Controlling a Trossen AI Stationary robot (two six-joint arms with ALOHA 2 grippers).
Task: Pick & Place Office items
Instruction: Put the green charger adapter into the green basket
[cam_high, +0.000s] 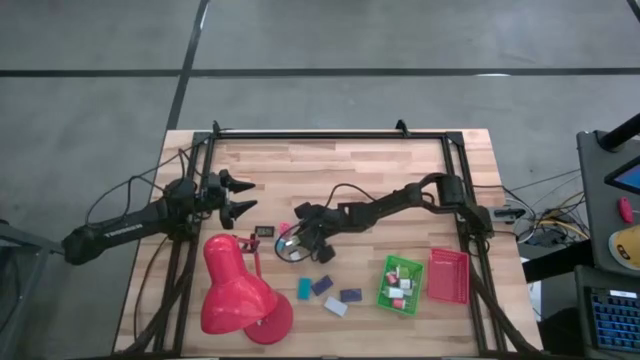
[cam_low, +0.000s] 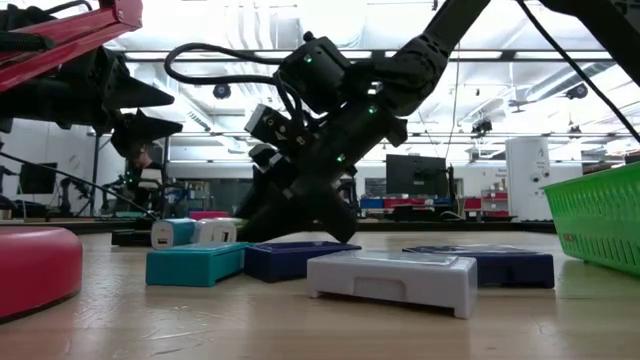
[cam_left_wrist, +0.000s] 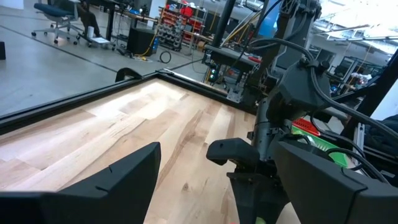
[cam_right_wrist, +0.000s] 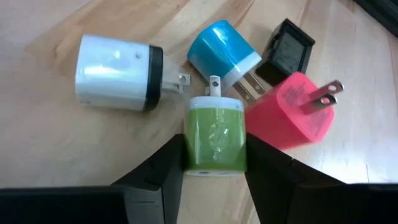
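Closest to the right wrist camera, the right gripper has its two dark fingers pressed against the flanks of the green plug adapter, which fills the gap between them; I judge this a closed grip. The adapter's long axis runs straight out from the wrist, prongs leading, so the fingers pinch across its short width.

Just beyond its prongs sit three more chargers: the blue plug adapter nearly touches the green one's prong, the pink plug adapter lies just beside it, and the white plug adapter stands a little apart. A small black block lies past the blue one.

From above, this cluster sits mid-table, beside the red desk lamp, with the green tray below and to the right. A straight lift should clear the neighbours.

Farther off, the left gripper hovers wide open, well away from the cluster.
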